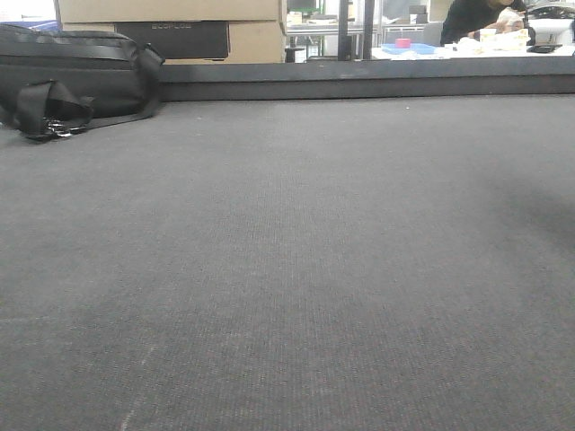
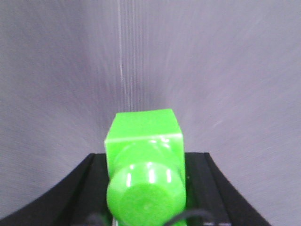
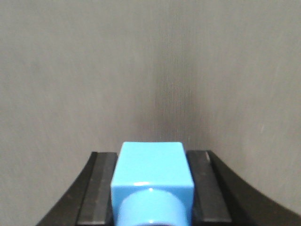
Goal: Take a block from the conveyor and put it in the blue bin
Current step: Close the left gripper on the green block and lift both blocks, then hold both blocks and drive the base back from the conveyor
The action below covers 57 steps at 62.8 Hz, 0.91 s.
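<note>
The conveyor (image 1: 287,269) is a broad dark grey woven surface with a dark raised rim (image 1: 359,79) at the back. My left gripper (image 2: 149,156) is shut on a green block (image 2: 143,136) with a round stud, held between its black fingers (image 2: 80,188) above the conveyor (image 2: 211,70). My right gripper (image 3: 151,153) is shut on a light blue block (image 3: 151,165) with a round stud, its pads (image 3: 101,188) against both sides, above the conveyor (image 3: 70,70). Neither gripper shows in the front view. No blue bin is in view near the grippers.
A black bag (image 1: 72,76) with a strap lies at the belt's far left corner. Cardboard boxes (image 1: 171,27) stand behind the rim. A far table holds a blue dish-like thing (image 1: 409,48). A person (image 1: 481,18) sits at the back right.
</note>
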{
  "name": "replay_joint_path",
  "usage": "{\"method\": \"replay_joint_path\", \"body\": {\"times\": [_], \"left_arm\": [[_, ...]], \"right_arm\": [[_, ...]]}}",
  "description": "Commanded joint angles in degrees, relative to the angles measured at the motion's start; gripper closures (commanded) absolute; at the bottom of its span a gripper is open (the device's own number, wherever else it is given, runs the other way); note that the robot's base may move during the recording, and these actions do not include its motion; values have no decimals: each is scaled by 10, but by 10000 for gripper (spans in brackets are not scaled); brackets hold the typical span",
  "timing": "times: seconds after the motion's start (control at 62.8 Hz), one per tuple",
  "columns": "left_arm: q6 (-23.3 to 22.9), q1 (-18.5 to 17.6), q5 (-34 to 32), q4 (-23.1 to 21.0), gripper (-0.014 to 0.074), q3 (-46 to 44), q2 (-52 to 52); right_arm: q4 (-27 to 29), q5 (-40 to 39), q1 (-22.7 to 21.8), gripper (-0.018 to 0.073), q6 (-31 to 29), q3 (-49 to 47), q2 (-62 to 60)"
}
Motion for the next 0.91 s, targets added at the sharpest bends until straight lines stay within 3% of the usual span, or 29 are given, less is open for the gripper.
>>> {"method": "replay_joint_path", "body": {"times": [0.0, 0.175, 0.446, 0.589, 0.892], "left_arm": [[-2, -13, -67, -12, 708, 16, -70], [-2, -48, -236, -18, 708, 104, -199], [-2, -64, -353, -42, 708, 261, -378], [-2, -64, -379, -42, 708, 310, -470], [-2, -64, -380, -42, 708, 312, -632]], "right_arm": [[-13, -64, -1, 721, -3, 26, -36], [-13, -182, -1, 721, -3, 131, -110], [-15, -308, -1, 721, -3, 294, -253], [-15, -330, -1, 721, -3, 317, -317], [-15, -360, -1, 721, -3, 317, -428]]}}
